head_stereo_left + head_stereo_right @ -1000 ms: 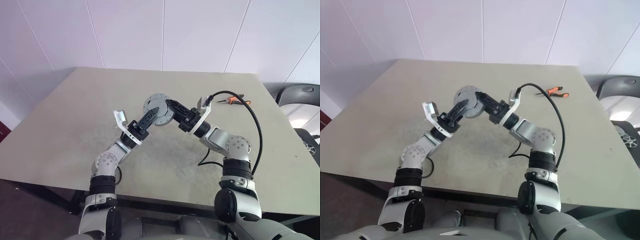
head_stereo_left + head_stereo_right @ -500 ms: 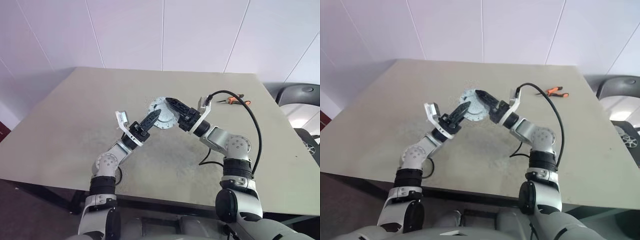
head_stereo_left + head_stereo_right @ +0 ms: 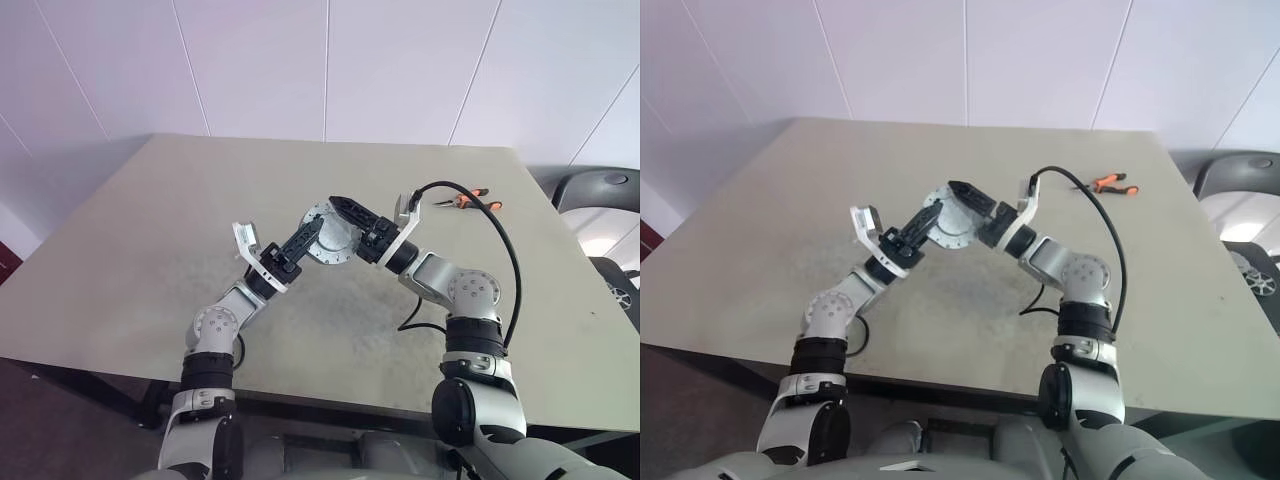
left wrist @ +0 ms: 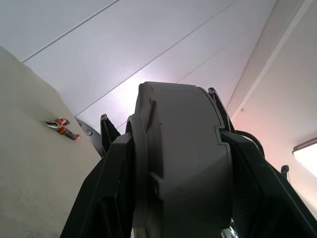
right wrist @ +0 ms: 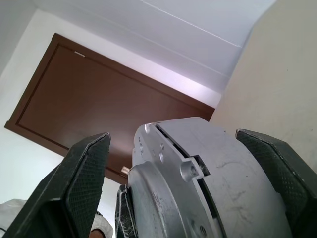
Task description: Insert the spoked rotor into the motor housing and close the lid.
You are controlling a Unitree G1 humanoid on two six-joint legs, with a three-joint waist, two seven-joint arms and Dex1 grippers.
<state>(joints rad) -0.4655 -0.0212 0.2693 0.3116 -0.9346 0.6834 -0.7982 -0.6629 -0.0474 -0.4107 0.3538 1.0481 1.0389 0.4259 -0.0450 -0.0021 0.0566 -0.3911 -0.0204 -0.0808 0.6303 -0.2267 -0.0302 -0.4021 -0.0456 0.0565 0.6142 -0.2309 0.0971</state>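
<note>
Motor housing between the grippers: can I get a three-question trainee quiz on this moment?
1. True or false: the motor housing lies flat and untouched on the table.
2. What lies near the table's far right corner? A) orange-handled pliers B) a screwdriver C) a tape roll
3. Which gripper's fingers press against the housing's sides?

Key: 1 false, it is held up between the grippers; 2 A; 3 the left gripper.

Bright, even daylight; wrist views backlit, foreground dark.
</note>
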